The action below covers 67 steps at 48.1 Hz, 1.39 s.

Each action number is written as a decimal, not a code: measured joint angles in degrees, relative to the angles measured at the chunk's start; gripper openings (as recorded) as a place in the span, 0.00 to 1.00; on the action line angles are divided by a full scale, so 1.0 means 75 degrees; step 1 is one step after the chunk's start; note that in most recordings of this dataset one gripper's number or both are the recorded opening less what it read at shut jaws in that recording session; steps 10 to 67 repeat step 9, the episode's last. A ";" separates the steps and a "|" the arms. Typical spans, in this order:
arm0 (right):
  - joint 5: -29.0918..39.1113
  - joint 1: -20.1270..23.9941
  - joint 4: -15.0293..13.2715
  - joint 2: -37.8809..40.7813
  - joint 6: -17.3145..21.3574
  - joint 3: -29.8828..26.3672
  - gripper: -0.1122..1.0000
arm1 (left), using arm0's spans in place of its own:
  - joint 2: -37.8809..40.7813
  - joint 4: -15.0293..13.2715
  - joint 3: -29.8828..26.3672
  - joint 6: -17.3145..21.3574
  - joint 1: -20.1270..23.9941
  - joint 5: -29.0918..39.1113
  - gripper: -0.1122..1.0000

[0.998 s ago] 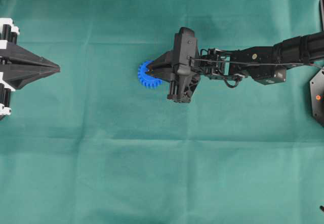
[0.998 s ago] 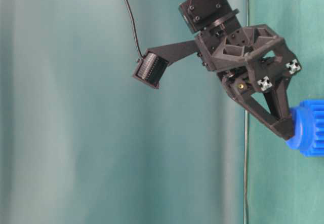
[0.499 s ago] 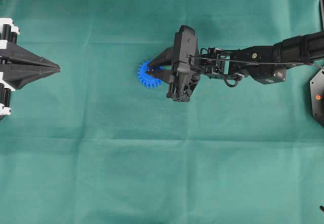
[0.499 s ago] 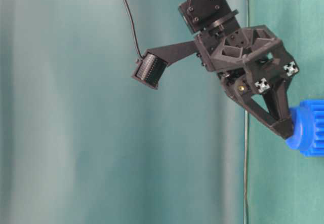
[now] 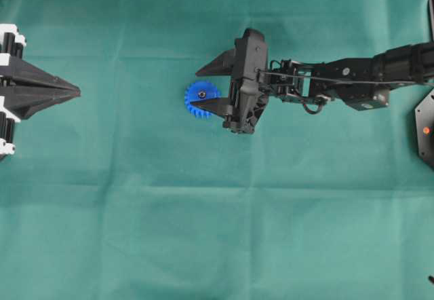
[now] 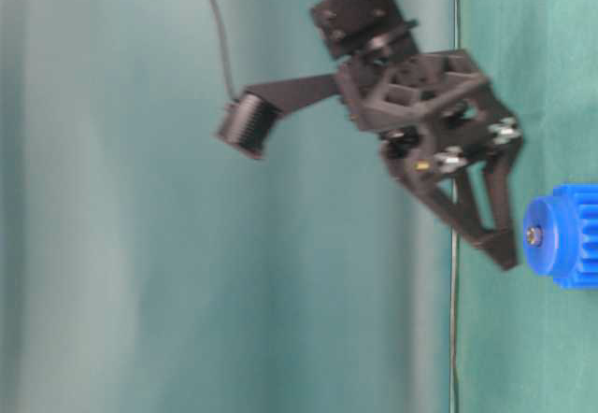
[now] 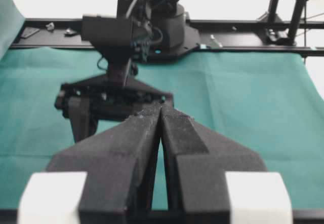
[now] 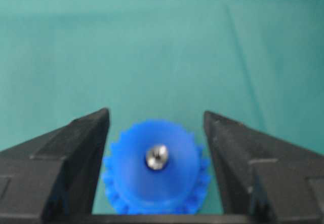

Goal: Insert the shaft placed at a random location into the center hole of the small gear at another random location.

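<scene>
The small gear (image 5: 201, 99), bright blue, lies flat on the green cloth. The shaft (image 5: 202, 94) stands in its center hole (image 8: 157, 159) and shows as a shiny dot (image 8: 157, 156). My right gripper (image 5: 194, 87) hangs open just above the gear, one finger on each side and touching nothing. The table-level view shows a small gap between the fingertips (image 6: 505, 259) and the gear (image 6: 565, 235), with the pin's end (image 6: 533, 235) bare. My left gripper (image 5: 76, 93) rests shut and empty at the far left edge, its tips (image 7: 161, 108) pressed together.
Green cloth (image 5: 203, 232) covers the whole table. The right arm (image 5: 352, 79) reaches in from the right edge. A black mount (image 5: 426, 129) stands at the right border. Behind the table runs a black frame rail (image 7: 243, 31).
My right gripper has gone from shut to wide open, letting go of the shaft, and has drawn back a little from the gear. The left arm has not moved.
</scene>
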 measured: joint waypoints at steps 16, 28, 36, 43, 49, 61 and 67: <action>0.0316 0.0000 0.0000 -0.0363 0.0000 0.0012 0.75 | -0.0012 -0.0012 0.0012 0.0000 0.0000 0.0000 0.10; 0.0316 0.0000 0.0000 -0.0363 0.0000 0.0012 0.75 | -0.0012 -0.0012 0.0012 0.0000 0.0000 0.0000 0.10; 0.0316 0.0000 0.0000 -0.0363 0.0000 0.0012 0.75 | -0.0012 -0.0012 0.0012 0.0000 0.0000 0.0000 0.10; 0.0316 0.0000 0.0000 -0.0363 0.0000 0.0012 0.75 | -0.0012 -0.0012 0.0012 0.0000 0.0000 0.0000 0.10; 0.0316 0.0000 0.0000 -0.0363 0.0000 0.0012 0.75 | -0.0012 -0.0012 0.0012 0.0000 0.0000 0.0000 0.10; 0.0316 0.0000 0.0000 -0.0363 0.0000 0.0012 0.75 | -0.0012 -0.0012 0.0012 0.0000 0.0000 0.0000 0.10; 0.0316 0.0000 0.0000 -0.0363 0.0000 0.0012 0.75 | -0.0012 -0.0012 0.0012 0.0000 0.0000 0.0000 0.10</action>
